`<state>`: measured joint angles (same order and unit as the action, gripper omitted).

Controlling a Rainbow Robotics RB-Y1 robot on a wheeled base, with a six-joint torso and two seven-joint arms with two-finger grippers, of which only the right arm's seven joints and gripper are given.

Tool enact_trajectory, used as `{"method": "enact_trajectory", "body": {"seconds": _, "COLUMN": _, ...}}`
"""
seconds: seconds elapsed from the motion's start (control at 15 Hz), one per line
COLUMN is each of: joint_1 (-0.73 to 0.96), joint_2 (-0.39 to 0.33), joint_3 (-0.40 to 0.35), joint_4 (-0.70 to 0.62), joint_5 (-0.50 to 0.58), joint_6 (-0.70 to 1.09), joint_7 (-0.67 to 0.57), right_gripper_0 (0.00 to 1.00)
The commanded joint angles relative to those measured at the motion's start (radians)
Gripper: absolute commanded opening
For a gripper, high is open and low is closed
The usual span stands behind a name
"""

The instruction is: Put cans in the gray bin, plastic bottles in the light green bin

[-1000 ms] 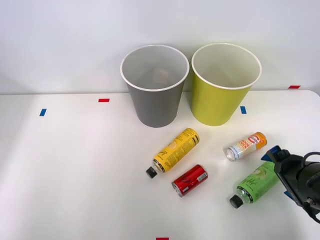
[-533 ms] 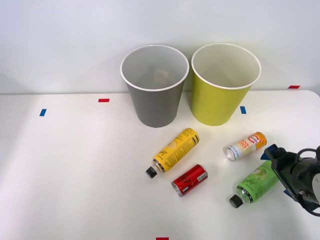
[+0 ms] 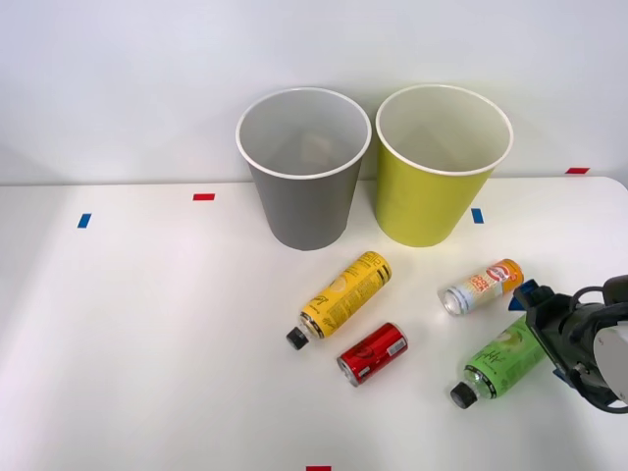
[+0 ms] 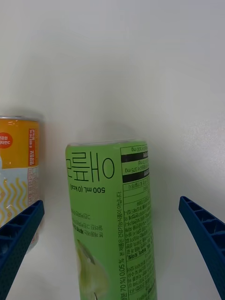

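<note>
Right gripper [image 3: 538, 316] sits at the right edge of the front view, low over the table [image 3: 147, 334], at the base end of the green-label bottle [image 3: 502, 359]. Since a second ago it has slid a little in from the right edge and slightly down; about as much of the bottle's body is uncovered as before. Nothing else has shifted: bottles, cans and bins lie where they were. Count in this view: two bottles, two cans, two bins. Yellow-label bottle [image 3: 341, 295] lies on its side in front of the gray bin [image 3: 304, 201], black cap toward the robot. Red can [image 3: 373, 353] lies just beside it, closer to the robot. Orange-and-white can [image 3: 481, 286] lies on its side in front of the light green bin [image 3: 432, 196], silver end pointing left, near the green-label bottle but apart from it. Both bins stand upright side by side at the back, gray on the left, light green on the right. Small red and blue tape marks dot the table.

Right wrist view: gripper [image 4: 112, 248] spread wide, one blue ribbed finger [image 4: 18, 243] at each corner, the green-label bottle [image 4: 112, 220] lying between them with a gap on both sides, held by neither. Orange-and-white can [image 4: 18, 154] lies alongside, just past one finger. Count here: one bottle, one can.
</note>
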<state>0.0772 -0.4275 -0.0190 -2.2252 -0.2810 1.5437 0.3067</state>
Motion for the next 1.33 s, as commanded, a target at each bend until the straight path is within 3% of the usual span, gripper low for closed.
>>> {"method": "enact_trajectory", "body": {"seconds": 0.07, "joint_1": -0.014, "joint_2": -0.001, "joint_3": 0.011, "joint_4": 0.032, "joint_5": 0.013, "joint_6": 0.0, "joint_7": 0.006, "right_gripper_0": 1.0}}
{"method": "enact_trajectory", "body": {"seconds": 0.87, "joint_1": -0.039, "joint_2": -0.001, "joint_3": 0.076, "joint_4": 0.151, "joint_5": 0.102, "joint_6": -0.099, "joint_7": 0.017, "right_gripper_0": 1.0}}
{"method": "enact_trajectory", "body": {"seconds": 0.93, "joint_1": -0.04, "joint_2": -0.001, "joint_3": 0.082, "joint_4": 0.15, "joint_5": 0.106, "joint_6": -0.099, "joint_7": 0.018, "right_gripper_0": 0.72}}
{"method": "enact_trajectory", "body": {"seconds": 1.0, "joint_1": -0.04, "joint_2": -0.001, "joint_3": 0.093, "joint_4": 0.15, "joint_5": 0.126, "joint_6": -0.099, "joint_7": 0.02, "right_gripper_0": 0.1}}
{"method": "enact_trajectory", "body": {"seconds": 1.07, "joint_1": -0.04, "joint_2": -0.001, "joint_3": 0.105, "joint_4": 0.147, "joint_5": 0.141, "joint_6": -0.099, "joint_7": 0.022, "right_gripper_0": 0.01}}
{"method": "enact_trajectory", "body": {"seconds": 1.33, "joint_1": -0.033, "joint_2": 0.001, "joint_3": 0.125, "joint_4": 0.104, "joint_5": 0.157, "joint_6": -0.097, "joint_7": 0.02, "right_gripper_0": 0.0}}
